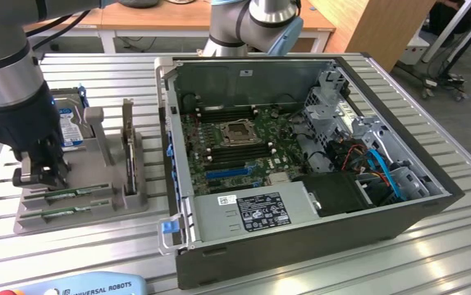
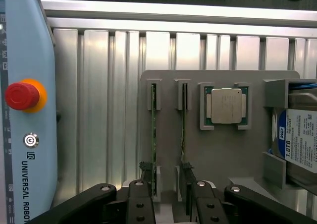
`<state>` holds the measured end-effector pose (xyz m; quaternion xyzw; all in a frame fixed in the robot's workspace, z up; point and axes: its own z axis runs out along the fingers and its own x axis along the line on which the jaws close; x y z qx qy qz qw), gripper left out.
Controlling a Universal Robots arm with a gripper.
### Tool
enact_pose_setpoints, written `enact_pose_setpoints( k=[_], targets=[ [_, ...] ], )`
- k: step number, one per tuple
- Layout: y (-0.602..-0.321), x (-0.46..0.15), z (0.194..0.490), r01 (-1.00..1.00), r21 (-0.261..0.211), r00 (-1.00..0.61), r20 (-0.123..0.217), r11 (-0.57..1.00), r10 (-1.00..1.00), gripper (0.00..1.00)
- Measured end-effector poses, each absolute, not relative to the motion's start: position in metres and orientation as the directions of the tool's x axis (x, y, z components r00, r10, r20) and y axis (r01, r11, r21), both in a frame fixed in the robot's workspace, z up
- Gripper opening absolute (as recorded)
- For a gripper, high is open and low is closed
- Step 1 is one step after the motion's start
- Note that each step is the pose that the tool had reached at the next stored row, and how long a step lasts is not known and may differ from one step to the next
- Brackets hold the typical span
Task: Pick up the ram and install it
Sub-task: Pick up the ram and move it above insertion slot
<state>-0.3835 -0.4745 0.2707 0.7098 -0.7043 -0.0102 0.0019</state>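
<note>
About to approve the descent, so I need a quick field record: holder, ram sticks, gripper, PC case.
holder: gray, also carries a CPU and a hard drive
ram sticks: two, on edge in neighbouring slots of the holder
gripper: open, empty, over one end of both sticks
PC case: open, motherboard exposed

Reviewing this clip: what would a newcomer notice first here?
The open computer case with its bare motherboard fills the exterior view's middle and right. On that view's left, the gripper, fingers open, hangs over a grey holder carrying two green ram sticks and a blue-labelled hard drive.
</note>
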Motion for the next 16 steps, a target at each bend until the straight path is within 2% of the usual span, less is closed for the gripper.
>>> enact_pose_setpoints(
  k=[16],
  targets=[
    [-0.4746, -0.3835, 0.2649, -1.0, 0.017, 0.008, -0.012, -0.008, -1.0, 0.36]
  ],
)
